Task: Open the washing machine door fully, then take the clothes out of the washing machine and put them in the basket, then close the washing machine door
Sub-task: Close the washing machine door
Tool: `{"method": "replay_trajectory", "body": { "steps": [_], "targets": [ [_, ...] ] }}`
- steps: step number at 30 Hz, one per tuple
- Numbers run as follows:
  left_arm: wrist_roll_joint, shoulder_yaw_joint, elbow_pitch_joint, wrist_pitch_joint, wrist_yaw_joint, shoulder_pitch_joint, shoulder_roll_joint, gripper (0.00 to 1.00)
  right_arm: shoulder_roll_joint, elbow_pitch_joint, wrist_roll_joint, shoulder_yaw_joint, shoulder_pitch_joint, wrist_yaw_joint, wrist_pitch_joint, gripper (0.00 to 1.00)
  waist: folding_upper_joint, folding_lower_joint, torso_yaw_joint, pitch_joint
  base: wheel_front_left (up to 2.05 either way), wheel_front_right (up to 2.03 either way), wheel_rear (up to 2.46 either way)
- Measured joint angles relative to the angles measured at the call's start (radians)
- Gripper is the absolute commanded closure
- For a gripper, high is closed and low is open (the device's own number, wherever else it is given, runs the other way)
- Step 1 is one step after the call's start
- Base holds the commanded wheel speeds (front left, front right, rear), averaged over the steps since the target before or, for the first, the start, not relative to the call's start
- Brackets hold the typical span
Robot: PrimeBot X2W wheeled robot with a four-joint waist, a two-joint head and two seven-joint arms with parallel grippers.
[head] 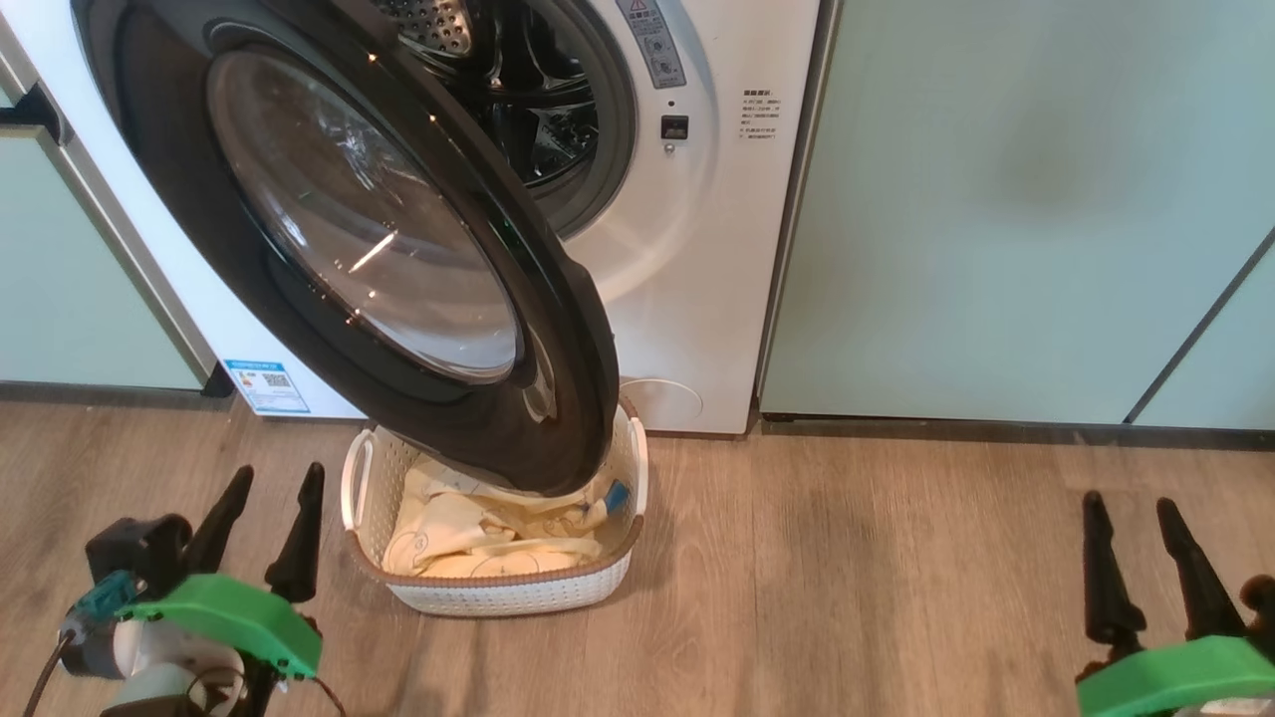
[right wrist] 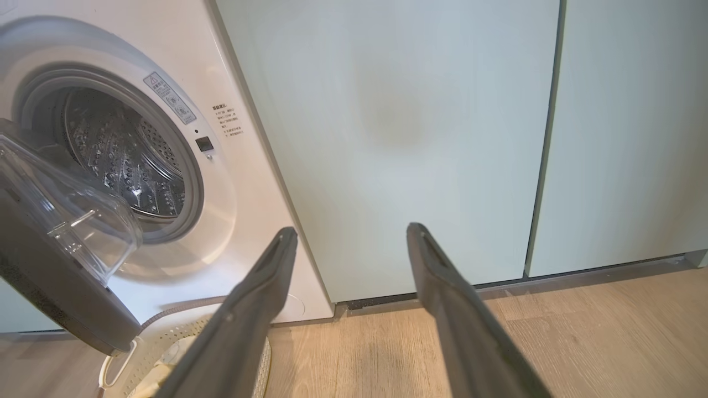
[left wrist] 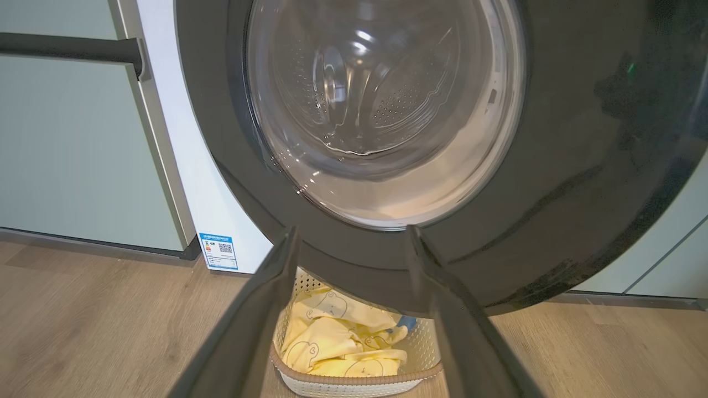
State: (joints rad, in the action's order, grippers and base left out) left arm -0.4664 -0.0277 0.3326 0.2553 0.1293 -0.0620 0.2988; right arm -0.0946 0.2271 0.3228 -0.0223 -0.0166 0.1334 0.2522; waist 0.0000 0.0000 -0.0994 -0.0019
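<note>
The basket (head: 498,580) sits under the door (head: 558,329), likely so the clothes (head: 468,528) drop straight in. The left gripper (head: 279,478) at seven o'clock and the right gripper (head: 1129,503) at five spread their fingers, holding nothing.

The half-open door (head: 369,219) covers the far part of the basket (head: 498,597) and some of the clothes (head: 478,543) in it, and hides the left of the drum (head: 558,119). The door's top runs out of view. The print on the sticker (head: 266,385), low on the left, is too small to read.
</note>
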Motion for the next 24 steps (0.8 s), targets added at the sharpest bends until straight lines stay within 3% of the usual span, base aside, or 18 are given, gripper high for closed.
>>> {"method": "replay_trajectory", "body": {
  "steps": [1, 4, 15, 24],
  "targets": [
    [0.000, 0.001, 0.002, 0.000, 0.000, 0.000, 0.000, 0.00, 0.000, -0.006, 0.006, 0.000, 0.000, 0.000, 0.000, 0.35, 0.0000, 0.0000, 0.000, 0.001, 0.00, 0.00, 0.00],
    [0.000, 0.007, 0.005, 0.000, 0.000, -0.001, -0.001, 0.00, 0.002, -0.029, 0.020, 0.008, 0.002, 0.000, 0.000, 1.00, 0.0000, 0.0000, 0.001, 0.003, 0.00, 0.00, 0.00],
    [0.019, 0.018, 0.015, 0.000, 0.000, -0.001, -0.017, 0.00, -0.018, -0.186, 0.052, 0.022, 0.126, 0.000, 0.000, 1.00, 0.0000, 0.0000, 0.036, 0.005, 0.00, 0.00, 0.00],
    [0.037, -0.008, 0.033, 0.000, 0.000, -0.007, -0.036, 0.00, -0.039, -0.331, 0.084, -0.081, 0.298, 0.000, 0.003, 1.00, 0.0000, 0.0000, 0.122, -0.004, 0.00, 0.00, 0.00]
  ]
}}
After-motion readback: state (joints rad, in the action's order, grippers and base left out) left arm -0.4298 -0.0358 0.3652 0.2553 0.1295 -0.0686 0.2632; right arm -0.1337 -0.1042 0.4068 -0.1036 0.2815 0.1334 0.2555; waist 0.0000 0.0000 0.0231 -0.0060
